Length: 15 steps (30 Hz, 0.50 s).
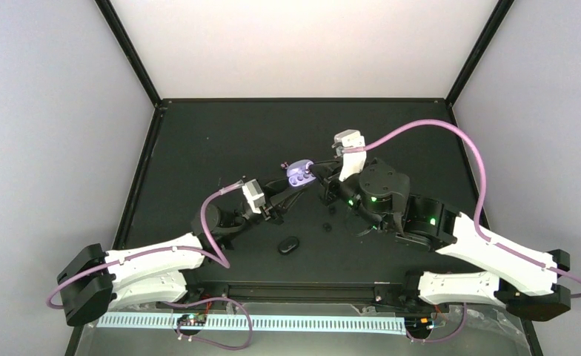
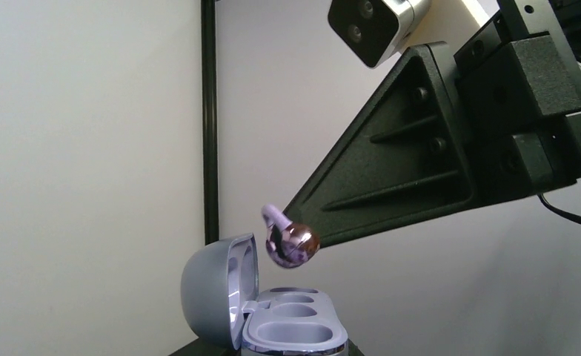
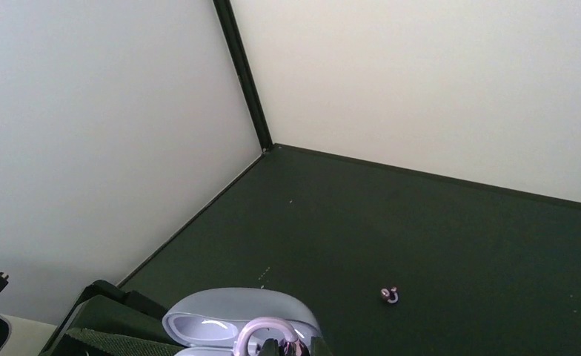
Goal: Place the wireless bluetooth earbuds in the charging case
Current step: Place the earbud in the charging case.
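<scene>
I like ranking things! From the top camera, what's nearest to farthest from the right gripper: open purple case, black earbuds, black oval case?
1. Open purple case, just left of the right gripper.
2. Black earbuds, lying farther toward the front.
3. Black oval case, farthest, front left.

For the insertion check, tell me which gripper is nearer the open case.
Left. The left gripper holds the case; the right gripper hangs just above it, pinching a purple earbud.
</scene>
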{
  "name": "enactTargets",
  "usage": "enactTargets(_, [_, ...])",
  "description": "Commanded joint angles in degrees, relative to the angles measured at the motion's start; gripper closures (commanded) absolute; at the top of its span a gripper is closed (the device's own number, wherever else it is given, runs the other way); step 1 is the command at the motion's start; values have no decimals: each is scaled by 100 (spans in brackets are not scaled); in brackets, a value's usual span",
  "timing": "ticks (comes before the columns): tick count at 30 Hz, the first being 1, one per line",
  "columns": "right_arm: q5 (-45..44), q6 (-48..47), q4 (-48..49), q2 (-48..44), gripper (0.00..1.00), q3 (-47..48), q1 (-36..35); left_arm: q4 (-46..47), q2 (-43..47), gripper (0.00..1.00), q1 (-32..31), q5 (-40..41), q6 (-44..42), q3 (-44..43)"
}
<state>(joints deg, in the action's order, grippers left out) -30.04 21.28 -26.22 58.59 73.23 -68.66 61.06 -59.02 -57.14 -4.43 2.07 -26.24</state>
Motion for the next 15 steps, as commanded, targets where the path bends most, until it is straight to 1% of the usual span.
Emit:
enactTargets(1, [-288,-113,330,54,95,106,-126,319,1,98,-99,215,-311,-281])
enactTargets(15, [-478,-46,339,116,95,8,-223,375,98,99,-201,480,-262,-265])
